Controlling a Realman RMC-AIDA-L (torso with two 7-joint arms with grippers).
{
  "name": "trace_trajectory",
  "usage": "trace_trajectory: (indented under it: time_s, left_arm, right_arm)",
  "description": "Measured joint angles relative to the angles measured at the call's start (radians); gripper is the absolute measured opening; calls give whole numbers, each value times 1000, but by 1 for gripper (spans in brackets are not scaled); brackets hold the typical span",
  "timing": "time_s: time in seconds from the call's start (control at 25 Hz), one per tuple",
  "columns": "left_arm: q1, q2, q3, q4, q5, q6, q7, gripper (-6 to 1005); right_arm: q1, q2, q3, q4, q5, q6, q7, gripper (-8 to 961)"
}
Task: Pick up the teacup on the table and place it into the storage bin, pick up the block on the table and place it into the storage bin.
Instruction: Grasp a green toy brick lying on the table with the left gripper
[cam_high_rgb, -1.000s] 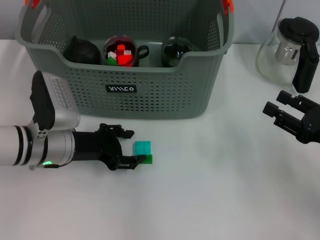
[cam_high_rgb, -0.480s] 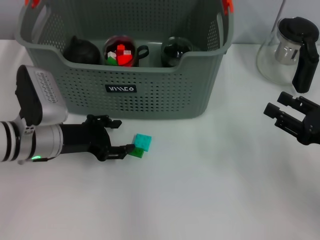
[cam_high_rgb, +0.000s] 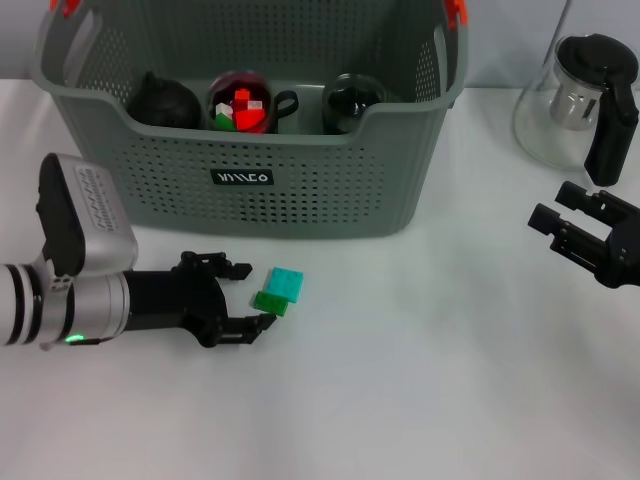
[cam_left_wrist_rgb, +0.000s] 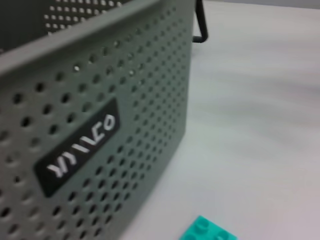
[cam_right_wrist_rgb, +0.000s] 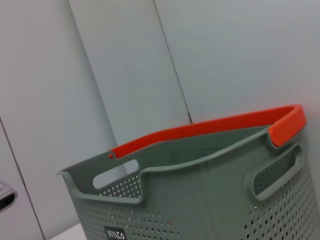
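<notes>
Head view shows you two small blocks, a teal one above a darker green one, lying flat on the white table (cam_high_rgb: 420, 400) just in front of the storage bin (cam_high_rgb: 250, 180). They are not yet in the bin, so that half of the task is left to do. Your left gripper (cam_high_rgb: 238, 297) lies low over the table on the left side of the blocks, its two black fingers spread wide with one tip near the bin and the other tip just beside the darker green block; nothing is held between them. Whether that lower tip touches the block cannot be told. From the left wrist view you see the bin's perforated front wall with its black label, and a corner of the teal block (cam_left_wrist_rgb: 207, 231) at the edge of the picture. Inside the bin stand three dark round vessels in a row: a black one at the left, a cup (cam_high_rgb: 240, 102) in the middle filled with red, white and green pieces, and a dark glassy one at the right. Judging by this, the teacup step looks done. Your right gripper (cam_high_rgb: 590, 240) is parked well apart at the right edge, fingers spread and empty, below a glass teapot (cam_high_rgb: 580, 100) with a black handle.
</notes>
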Motion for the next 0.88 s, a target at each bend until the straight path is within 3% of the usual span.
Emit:
trace_trajectory:
  time_s: [0.64, 0.88]
  left_arm:
    - [-12, -1, 28, -40, 1, 2, 25, 733]
    - [-5, 0, 27, -32, 1, 57, 26, 735]
  right_arm:
    - [-2, 0, 0, 0, -1, 4, 0, 642]
    - [-2, 0, 0, 0, -2, 6, 0, 642]
